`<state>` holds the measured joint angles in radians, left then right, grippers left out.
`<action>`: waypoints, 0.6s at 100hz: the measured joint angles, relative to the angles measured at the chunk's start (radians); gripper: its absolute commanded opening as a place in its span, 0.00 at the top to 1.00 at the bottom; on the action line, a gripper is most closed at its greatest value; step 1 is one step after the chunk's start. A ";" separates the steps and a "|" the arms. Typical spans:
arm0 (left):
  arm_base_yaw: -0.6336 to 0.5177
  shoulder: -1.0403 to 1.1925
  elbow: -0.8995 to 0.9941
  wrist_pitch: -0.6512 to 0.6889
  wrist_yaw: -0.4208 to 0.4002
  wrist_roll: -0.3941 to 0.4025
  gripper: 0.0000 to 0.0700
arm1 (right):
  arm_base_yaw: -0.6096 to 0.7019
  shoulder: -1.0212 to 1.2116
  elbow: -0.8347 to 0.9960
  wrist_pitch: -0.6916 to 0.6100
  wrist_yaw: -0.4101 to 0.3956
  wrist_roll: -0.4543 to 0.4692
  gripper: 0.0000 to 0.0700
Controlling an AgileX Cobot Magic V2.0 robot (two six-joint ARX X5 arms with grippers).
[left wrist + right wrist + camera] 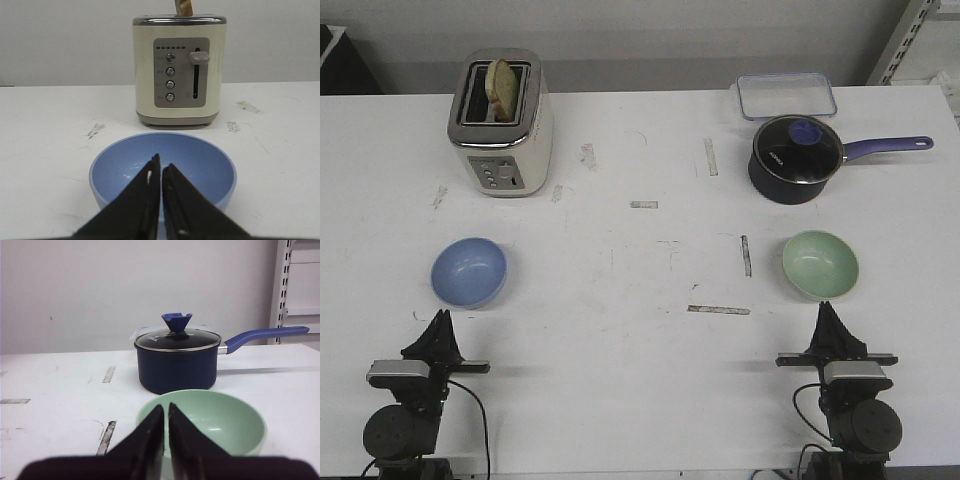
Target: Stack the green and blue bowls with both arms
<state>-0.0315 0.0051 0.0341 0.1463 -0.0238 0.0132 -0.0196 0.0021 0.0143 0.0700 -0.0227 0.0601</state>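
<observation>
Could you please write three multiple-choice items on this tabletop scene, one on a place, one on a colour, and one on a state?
1. What stands behind the blue bowl on the table?
A. the saucepan
B. the toaster
C. the clear container

2. What colour is the bowl in front of the right gripper?
A. green
B. purple
C. white

3. How do the jaws of the left gripper stand?
A. spread wide
B. clamped on the bowl's rim
C. closed together, holding nothing

Answers:
1. B, the toaster rises straight behind that bowl in the left wrist view.
2. A, the green bowl lies just ahead of its fingertips.
3. C, only a thin slit separates them.
</observation>
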 measured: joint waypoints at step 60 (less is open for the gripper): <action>0.000 0.000 0.000 0.000 0.000 0.000 1.00 | 0.000 0.000 0.000 0.000 0.000 0.000 0.99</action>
<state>-0.0315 0.0051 0.0341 0.1463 -0.0238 0.0132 -0.0196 0.0021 0.0143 0.0700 -0.0227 0.0601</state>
